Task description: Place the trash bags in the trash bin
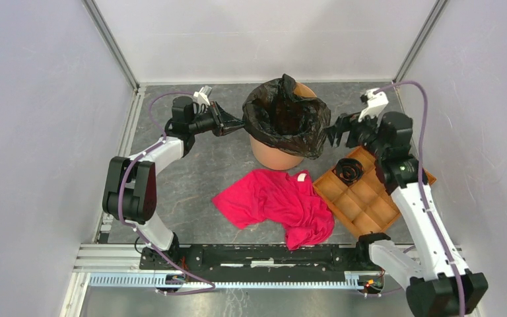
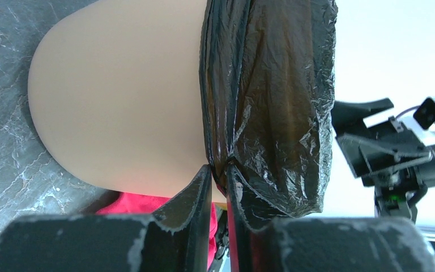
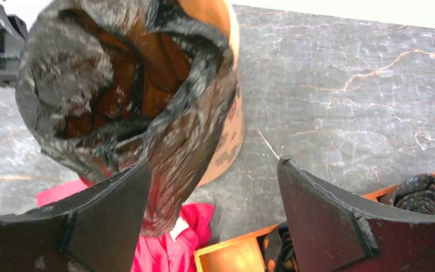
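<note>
Glossy wrinkly plastic trash bag [image 1: 305,135], smooth plastic trash bin [image 1: 274,157], red cloth garment [image 1: 274,198]

The dark grey, marbled table [image 1: 191,172] carries three things: the pale-orange trash bin [image 1: 274,153] at upper centre, a crumpled red garment [image 1: 274,198] just below it, and a brown compartment tray [image 1: 370,205] lower right, beside the cloth.

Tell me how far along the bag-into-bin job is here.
Partly done: the glossy black plastic trash bag sits inside the round pale-orange plastic bin, film folded over most of the rim. In hand: the left gripper is shut on the bag's hem at the bin's left side; the right gripper is open, empty, opposite. Left: the far rim shows bare orange.
</note>
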Action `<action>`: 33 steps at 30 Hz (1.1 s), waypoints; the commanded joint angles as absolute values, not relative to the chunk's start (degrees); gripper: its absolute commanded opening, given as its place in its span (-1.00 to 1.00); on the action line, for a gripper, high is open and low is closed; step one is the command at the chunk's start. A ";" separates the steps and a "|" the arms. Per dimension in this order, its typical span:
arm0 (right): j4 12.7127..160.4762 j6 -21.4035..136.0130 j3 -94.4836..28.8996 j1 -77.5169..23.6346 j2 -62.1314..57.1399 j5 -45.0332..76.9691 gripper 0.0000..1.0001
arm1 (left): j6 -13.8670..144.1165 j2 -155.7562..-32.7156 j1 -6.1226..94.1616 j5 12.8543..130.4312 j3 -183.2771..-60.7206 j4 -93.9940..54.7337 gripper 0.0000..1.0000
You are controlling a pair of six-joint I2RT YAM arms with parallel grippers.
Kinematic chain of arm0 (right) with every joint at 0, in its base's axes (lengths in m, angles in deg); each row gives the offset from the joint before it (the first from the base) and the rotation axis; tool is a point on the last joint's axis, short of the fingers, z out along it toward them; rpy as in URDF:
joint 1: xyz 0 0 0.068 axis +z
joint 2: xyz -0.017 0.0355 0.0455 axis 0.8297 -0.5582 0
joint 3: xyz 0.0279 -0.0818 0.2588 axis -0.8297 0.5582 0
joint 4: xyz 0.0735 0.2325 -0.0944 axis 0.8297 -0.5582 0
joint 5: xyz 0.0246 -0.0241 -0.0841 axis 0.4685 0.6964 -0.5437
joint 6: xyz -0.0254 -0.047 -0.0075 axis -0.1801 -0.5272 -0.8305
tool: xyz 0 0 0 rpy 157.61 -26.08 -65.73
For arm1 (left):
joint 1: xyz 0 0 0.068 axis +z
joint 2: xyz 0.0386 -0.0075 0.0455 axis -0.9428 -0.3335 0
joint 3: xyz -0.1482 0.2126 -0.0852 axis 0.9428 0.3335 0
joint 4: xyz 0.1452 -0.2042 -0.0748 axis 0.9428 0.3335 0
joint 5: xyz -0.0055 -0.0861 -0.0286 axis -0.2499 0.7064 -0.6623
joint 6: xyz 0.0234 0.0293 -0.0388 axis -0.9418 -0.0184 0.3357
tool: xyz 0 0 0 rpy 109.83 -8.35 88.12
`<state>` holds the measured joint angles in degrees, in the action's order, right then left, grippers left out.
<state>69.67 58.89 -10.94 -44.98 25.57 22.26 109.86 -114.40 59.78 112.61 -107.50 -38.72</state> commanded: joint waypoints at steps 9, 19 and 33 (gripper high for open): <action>91.92 74.14 -18.77 -58.79 7.93 51.60 0.44 | 112.08 -113.05 59.53 114.33 -107.49 -40.94 -0.57; 108.05 85.28 -10.52 -60.29 2.88 56.56 0.06 | 112.16 -113.40 59.53 114.41 -107.42 -40.91 -0.57; 95.64 76.10 -10.74 -60.81 0.54 45.99 -0.99 | 111.98 -113.95 59.53 114.60 -107.53 -40.86 -0.61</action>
